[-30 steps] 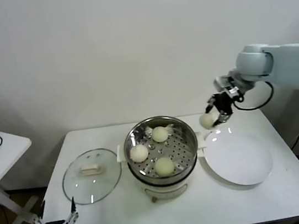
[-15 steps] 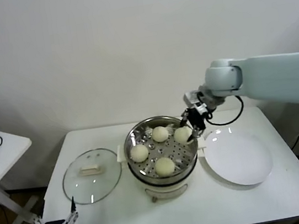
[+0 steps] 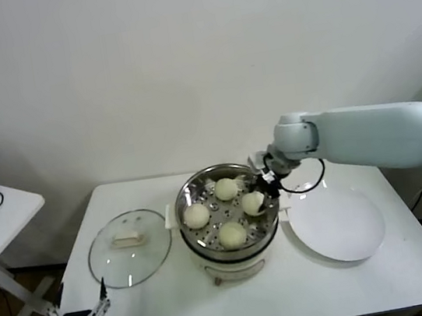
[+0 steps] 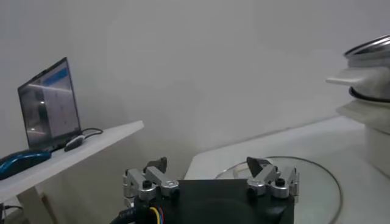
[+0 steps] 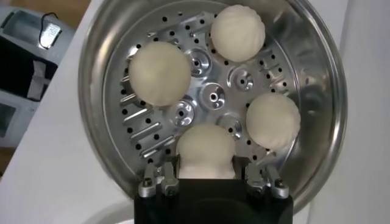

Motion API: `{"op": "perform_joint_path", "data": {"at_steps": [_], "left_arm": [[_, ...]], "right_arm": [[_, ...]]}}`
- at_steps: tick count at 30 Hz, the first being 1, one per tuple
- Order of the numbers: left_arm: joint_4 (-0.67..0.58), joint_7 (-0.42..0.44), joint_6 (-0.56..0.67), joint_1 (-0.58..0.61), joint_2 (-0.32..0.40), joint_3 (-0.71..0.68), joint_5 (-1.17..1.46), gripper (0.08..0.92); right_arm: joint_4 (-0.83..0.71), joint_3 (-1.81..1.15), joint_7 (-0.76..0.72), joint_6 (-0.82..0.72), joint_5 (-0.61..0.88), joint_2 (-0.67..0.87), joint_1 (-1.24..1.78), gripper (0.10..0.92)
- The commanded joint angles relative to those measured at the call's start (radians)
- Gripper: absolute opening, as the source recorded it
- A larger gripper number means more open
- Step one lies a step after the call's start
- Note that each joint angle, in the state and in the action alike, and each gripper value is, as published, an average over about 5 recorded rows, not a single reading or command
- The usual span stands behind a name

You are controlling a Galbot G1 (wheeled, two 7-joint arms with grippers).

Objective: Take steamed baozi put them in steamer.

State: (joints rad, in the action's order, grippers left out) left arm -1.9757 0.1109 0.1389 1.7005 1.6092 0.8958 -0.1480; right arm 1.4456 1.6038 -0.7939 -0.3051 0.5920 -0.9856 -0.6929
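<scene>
Right gripper point(image 3: 257, 199) pinches a bun point(image 5: 206, 152) on the steamer point(image 3: 187, 195) tray's right side; left gripper point(image 4: 210, 176) spread, parked near-left.

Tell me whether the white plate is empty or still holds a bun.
Empty. The white plate shows only bare surface in the head view, and all four baozi sit inside the steamer, the last between the right claw's fingers.

Four baozi point(image 3: 226, 189) lie in the steamer point(image 3: 186, 187), between the lid point(image 3: 104, 261) on its left and the plate point(image 3: 339, 226) on its right.
</scene>
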Motion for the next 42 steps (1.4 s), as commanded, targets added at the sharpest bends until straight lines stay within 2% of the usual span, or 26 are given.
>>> {"op": "perform_joint_path", "data": {"at_steps": [1,8,12,14,18,22,28,34,38,42], "left_arm": [[0.004,-0.001,0.001,-0.001,0.049,0.003,0.004,0.823],[0.001,0.000,0.000,-0.001,0.049,0.003,0.004,0.823],[-0.007,0.000,-0.001,0.004,0.049,-0.001,0.003,0.823],[-0.010,-0.001,-0.003,0.005,0.049,-0.004,0.004,0.823],[-0.013,-0.004,-0.002,0.006,0.049,-0.015,0.009,0.823],[-0.015,-0.003,-0.002,0.004,0.049,-0.025,0.008,0.823],[-0.014,-0.004,-0.001,-0.005,0.049,-0.029,0.008,0.823],[-0.007,-0.005,-0.001,-0.012,0.049,-0.029,0.014,0.823],[-0.007,-0.004,-0.004,-0.017,0.049,-0.030,0.015,0.823],[-0.012,-0.003,-0.007,-0.019,0.049,-0.033,0.022,0.823]], "right_arm": [[-0.061,-0.034,0.018,-0.005,-0.029,-0.039,0.069,0.612],[-0.041,-0.054,0.010,-0.008,0.029,0.004,-0.008,0.779],[-0.007,-0.049,0.027,-0.016,0.103,0.066,-0.084,0.818],[0.014,-0.061,0.089,-0.026,0.150,0.115,-0.101,0.821],[0.074,-0.204,0.339,-0.026,0.212,0.250,-0.006,0.823],[0.138,-0.485,0.511,-0.001,0.223,0.380,0.225,0.823],[0.237,-0.834,0.612,0.027,0.186,0.500,0.551,0.823],[0.310,-1.238,0.754,0.207,0.155,0.586,1.083,0.823],[0.336,-1.627,0.766,0.353,0.091,0.565,1.533,0.823],[0.359,-1.923,0.742,0.482,0.035,0.460,1.887,0.823]]}}
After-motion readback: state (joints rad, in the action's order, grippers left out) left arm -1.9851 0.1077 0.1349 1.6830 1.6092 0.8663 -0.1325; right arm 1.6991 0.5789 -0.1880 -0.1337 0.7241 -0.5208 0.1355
